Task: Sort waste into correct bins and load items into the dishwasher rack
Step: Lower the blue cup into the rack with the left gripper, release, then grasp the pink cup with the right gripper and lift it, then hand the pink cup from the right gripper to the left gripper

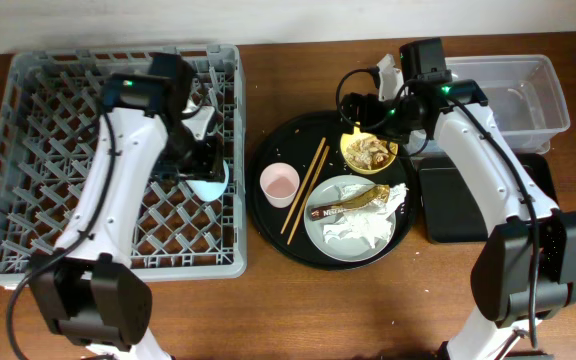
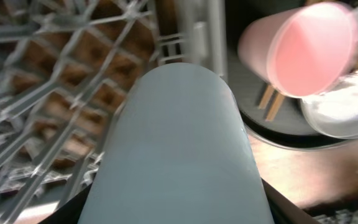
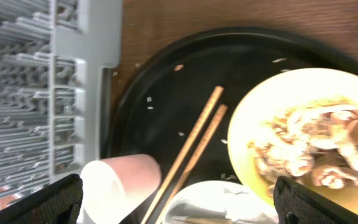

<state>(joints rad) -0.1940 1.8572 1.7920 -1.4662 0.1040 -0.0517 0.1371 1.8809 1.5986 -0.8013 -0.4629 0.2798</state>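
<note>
My left gripper [image 1: 208, 175] is shut on the light blue cup [image 2: 176, 149], holding it over the right side of the grey dishwasher rack [image 1: 28, 150]. My right gripper [image 3: 176, 199] is open and empty, above the round black tray near the yellow bowl [image 1: 368, 152], which holds brown food scraps [image 3: 316, 143]. The pink cup [image 1: 279, 183] and wooden chopsticks [image 1: 306, 186] lie on that tray. The pale plate [image 1: 340, 238] carries crumpled white napkins [image 1: 363, 228] and a brown-gold wrapper [image 1: 353, 202]. The clear tub [image 1: 533, 95] and shallow black tray [image 1: 458, 205] sit at right.
A large round black tray [image 1: 273, 225] holds the dishes between the rack and the bins. Tiny white crumbs lie scattered on it. The wooden table [image 1: 368, 310] extends to the front.
</note>
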